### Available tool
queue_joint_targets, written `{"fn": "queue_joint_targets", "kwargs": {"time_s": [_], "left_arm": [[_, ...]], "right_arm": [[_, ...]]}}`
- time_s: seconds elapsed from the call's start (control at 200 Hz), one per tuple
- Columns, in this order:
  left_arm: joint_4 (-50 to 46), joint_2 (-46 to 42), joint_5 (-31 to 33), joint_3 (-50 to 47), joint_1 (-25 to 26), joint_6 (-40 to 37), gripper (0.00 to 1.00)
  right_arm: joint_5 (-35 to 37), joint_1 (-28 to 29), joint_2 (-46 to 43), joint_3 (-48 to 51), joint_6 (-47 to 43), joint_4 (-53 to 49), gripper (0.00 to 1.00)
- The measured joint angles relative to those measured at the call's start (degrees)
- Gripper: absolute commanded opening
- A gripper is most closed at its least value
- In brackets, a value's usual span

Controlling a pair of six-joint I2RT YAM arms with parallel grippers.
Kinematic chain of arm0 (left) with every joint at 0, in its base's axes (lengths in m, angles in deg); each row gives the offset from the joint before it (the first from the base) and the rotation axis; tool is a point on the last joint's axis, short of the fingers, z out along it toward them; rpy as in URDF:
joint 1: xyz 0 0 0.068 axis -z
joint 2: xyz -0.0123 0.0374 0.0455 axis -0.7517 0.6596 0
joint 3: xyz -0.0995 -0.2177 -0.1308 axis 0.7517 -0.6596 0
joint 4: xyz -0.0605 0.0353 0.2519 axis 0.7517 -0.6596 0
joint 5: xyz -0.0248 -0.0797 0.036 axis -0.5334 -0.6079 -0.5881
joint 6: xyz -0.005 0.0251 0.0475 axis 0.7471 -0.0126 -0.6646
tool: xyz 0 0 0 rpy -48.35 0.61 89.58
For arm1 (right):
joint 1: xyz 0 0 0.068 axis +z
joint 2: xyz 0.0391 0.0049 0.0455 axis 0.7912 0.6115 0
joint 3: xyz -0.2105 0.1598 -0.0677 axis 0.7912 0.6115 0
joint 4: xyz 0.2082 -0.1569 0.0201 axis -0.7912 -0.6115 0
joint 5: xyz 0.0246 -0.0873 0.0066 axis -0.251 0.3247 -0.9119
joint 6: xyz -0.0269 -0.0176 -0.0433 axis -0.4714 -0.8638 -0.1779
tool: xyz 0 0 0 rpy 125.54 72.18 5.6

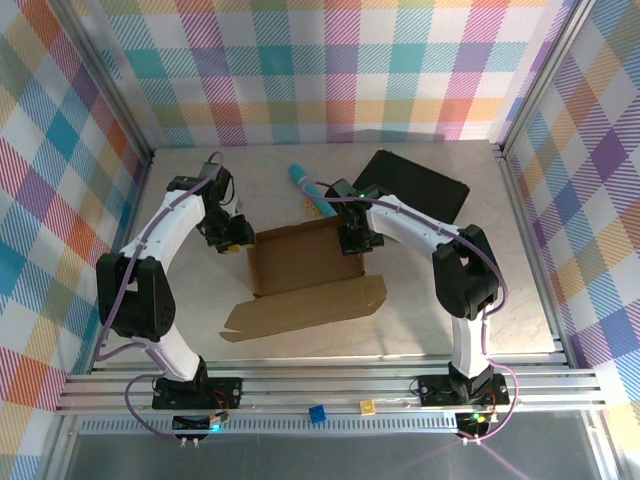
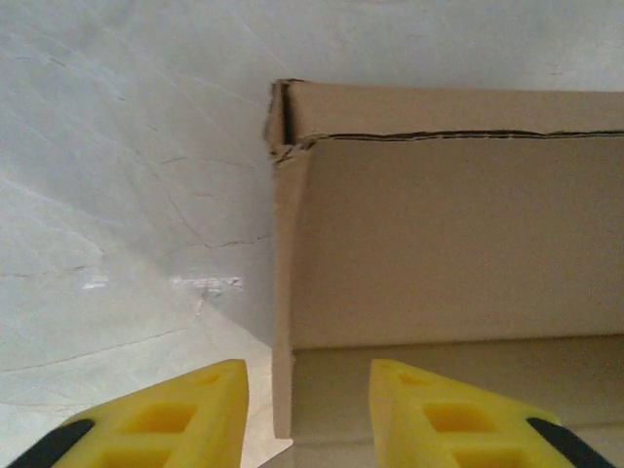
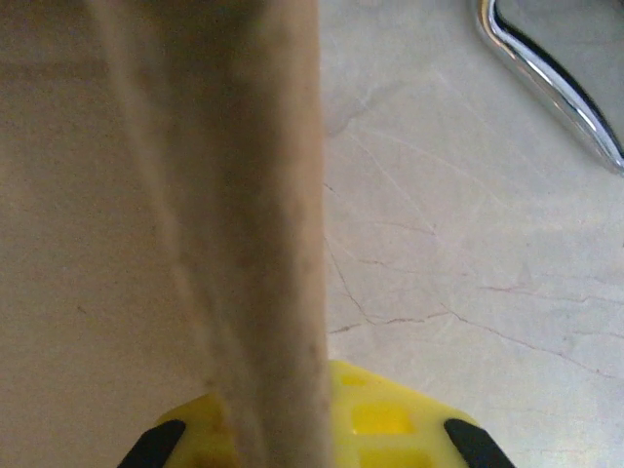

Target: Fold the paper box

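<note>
The paper box (image 1: 308,258) is brown cardboard in the middle of the table. Its side walls stand up and its long lid flap (image 1: 305,308) lies flat toward the near edge. My left gripper (image 1: 237,237) is at the box's far left corner. In the left wrist view it (image 2: 307,375) is open, its yellow fingers straddling the left wall (image 2: 283,322) without touching it. My right gripper (image 1: 358,238) is at the right wall. In the right wrist view it (image 3: 283,395) is shut on that upright wall (image 3: 263,195), which rises between the yellow fingers.
A black rectangular case (image 1: 412,186) lies at the back right, close behind my right arm. A teal tool (image 1: 308,184) and a small orange piece (image 1: 311,208) lie just beyond the box. A shiny curved rim (image 3: 546,73) shows to the right.
</note>
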Motion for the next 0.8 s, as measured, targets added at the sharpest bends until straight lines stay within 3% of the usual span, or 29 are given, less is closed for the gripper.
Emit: {"fn": "queue_joint_targets", "kwargs": {"time_s": [0.59,0.8], "left_arm": [[6.45,3.48,1.86,-3.45,-2.16,-5.14,0.29],[8.87,3.48,-0.68,-6.4,-3.37,-6.08,0.28]], "right_arm": [[-3.65,-1.18,2.73,-1.18,-2.08,1.11,0.0],[-5.2,-1.44,3.37,-1.22,-2.16,1.11,0.0]]}}
